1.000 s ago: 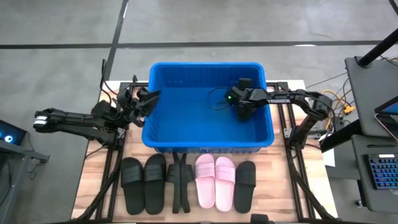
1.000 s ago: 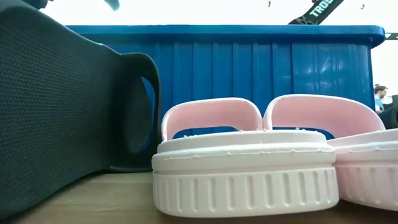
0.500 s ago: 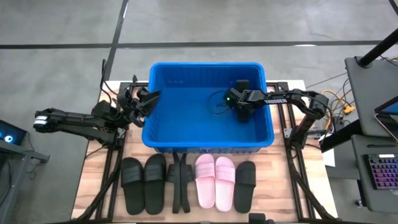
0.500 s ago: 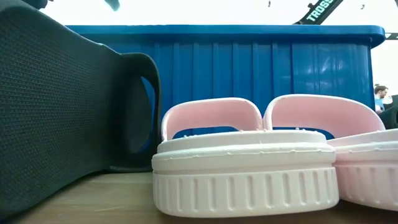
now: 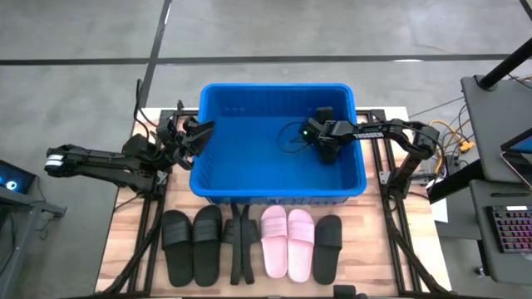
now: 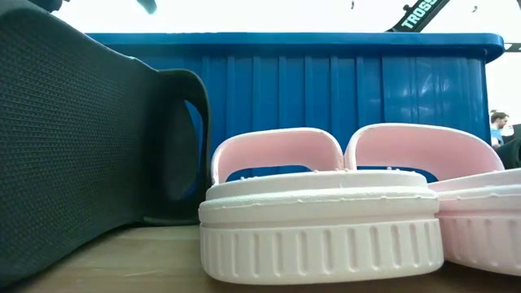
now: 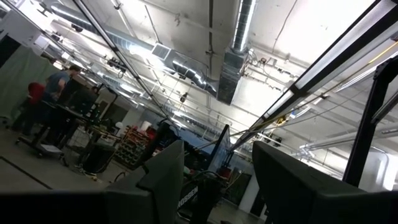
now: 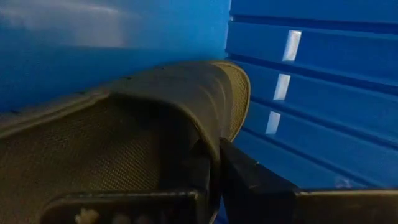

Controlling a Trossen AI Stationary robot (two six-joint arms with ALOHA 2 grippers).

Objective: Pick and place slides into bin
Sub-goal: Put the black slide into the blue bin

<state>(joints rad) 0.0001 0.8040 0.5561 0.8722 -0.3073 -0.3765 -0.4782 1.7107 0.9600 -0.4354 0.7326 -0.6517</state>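
High view: bin [image 5: 218,176] mid-surface; right pincer [image 5: 326,139] inside it, clamped on a black slide [image 5: 325,116]. More slides rowed in front. Left pincer [image 5: 195,133] waits outside, fingers apart.

Right wrist view: slide [image 8: 124,130] gripped at strap; likely light, flexible, grippy.

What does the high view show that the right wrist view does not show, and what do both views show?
Only the high view shows the whole table, the left gripper waiting outside the bin's left wall, and the row of slides in front of the bin: black ones and a pink pair. Only the right wrist view shows, from close, the right gripper shut on a black slide's strap. Both show the blue bin and this slide inside it.
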